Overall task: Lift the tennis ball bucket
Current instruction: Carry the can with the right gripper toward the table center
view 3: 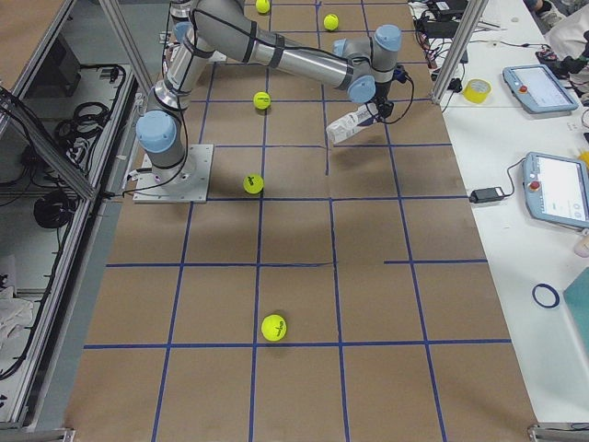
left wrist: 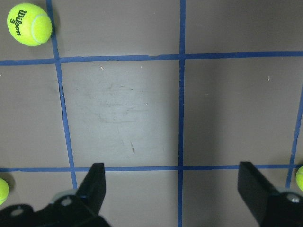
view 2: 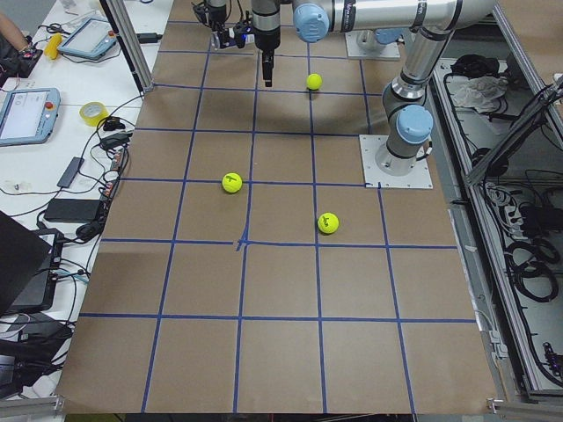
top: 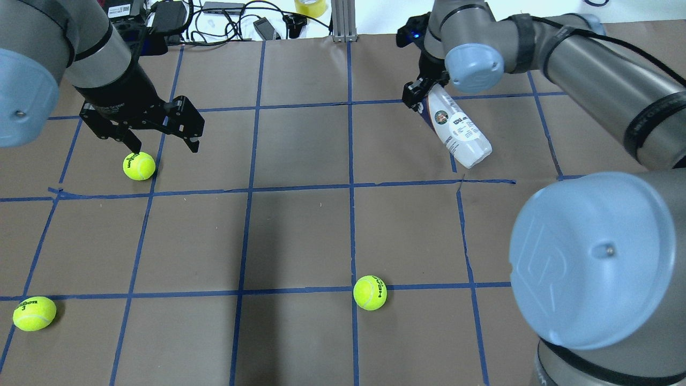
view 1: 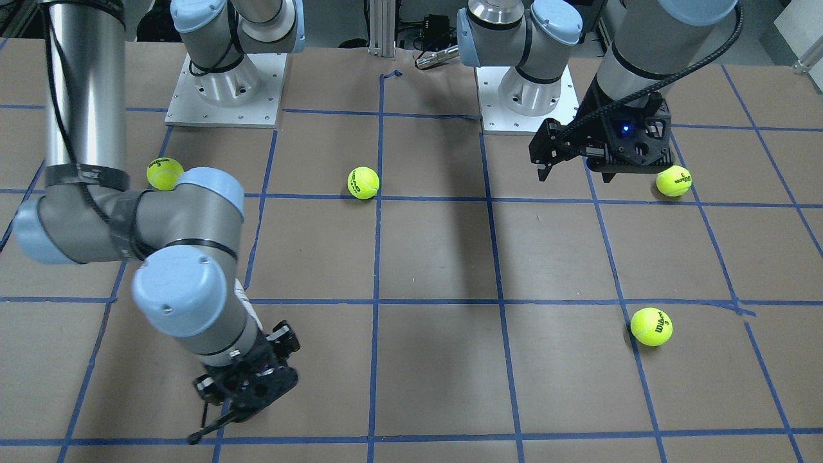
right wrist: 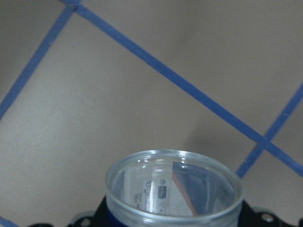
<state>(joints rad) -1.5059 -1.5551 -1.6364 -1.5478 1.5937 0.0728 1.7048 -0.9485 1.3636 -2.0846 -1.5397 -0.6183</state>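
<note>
The tennis ball bucket (top: 460, 131) is a clear can with a white label. It is tilted, with its free end low toward the table. My right gripper (top: 422, 92) is shut on its far end. It also shows in the exterior right view (view 3: 352, 126). The right wrist view looks down its open mouth (right wrist: 173, 187). In the front-facing view my right arm hides the bucket. My left gripper (top: 161, 140) is open and empty, hovering high above the table. The left wrist view shows its fingers (left wrist: 94, 189) spread wide over bare table.
More tennis balls lie on the brown table: one at the near left (top: 34, 313), one near the middle (top: 370, 292), one by the right arm's elbow (view 1: 164, 173). Cables and a tape roll (top: 310, 6) lie beyond the far edge.
</note>
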